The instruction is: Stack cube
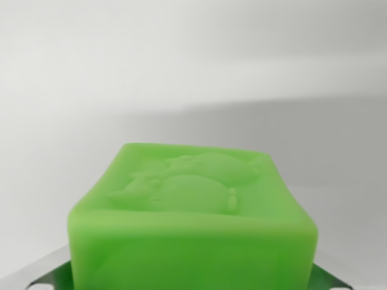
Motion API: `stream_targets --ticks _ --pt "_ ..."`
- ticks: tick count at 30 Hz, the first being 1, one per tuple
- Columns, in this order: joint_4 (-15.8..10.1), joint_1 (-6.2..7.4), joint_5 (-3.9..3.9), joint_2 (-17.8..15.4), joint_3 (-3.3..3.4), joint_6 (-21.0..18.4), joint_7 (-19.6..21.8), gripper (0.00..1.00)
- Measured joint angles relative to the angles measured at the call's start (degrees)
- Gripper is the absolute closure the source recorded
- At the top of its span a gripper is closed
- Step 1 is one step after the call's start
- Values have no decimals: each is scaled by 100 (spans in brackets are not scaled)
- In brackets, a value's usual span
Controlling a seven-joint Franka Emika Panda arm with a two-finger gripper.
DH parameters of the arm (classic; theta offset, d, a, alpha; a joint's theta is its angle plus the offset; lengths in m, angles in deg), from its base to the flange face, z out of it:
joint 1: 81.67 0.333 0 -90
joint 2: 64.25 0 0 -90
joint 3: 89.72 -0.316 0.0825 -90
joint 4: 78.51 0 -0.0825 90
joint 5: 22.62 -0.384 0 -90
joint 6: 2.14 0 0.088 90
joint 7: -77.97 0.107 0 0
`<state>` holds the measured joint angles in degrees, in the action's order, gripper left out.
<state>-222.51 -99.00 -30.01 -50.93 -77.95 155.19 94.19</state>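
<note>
Where the wrist view is fullest, at its lower middle, sits a green cube (193, 217), very close to the lens and cut off by the bottom edge. Material looks soft and slightly translucent, with rounded edges and corners. Top face tilts away from the camera and carries a raised moulded relief, rounded blobby forms, subject not readable at this range. Near face is plain and brighter along its upper edge. At both lower corners of the cube, dark metallic grey pieces (51, 279) show just beside it, one at the wrist view's left and one at the wrist view's right; these are likely parts of the jaws, but too little is visible to be sure. Whether the jaws press on the cube or stand clear of it cannot be told, nor how wide they are set, since the contact areas fall outside the frame. Beyond the cube lies a pale, featureless white-grey table (193, 72). A soft diagonal band of shadow crosses it from the wrist view's right toward the middle, darker below and lighter above. Whether the cube rests on that surface or is held above it cannot be told.
</note>
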Motion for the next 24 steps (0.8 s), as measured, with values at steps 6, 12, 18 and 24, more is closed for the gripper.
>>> stream_targets --ticks 6,12,18,24 --pt "-41 144 21 0 -2 0 129 100" --pt "-92 279 41 -46 -2 0 250 100" --pt "-135 405 65 -94 -2 0 372 100" --pt "-171 533 93 -134 -3 0 498 100"
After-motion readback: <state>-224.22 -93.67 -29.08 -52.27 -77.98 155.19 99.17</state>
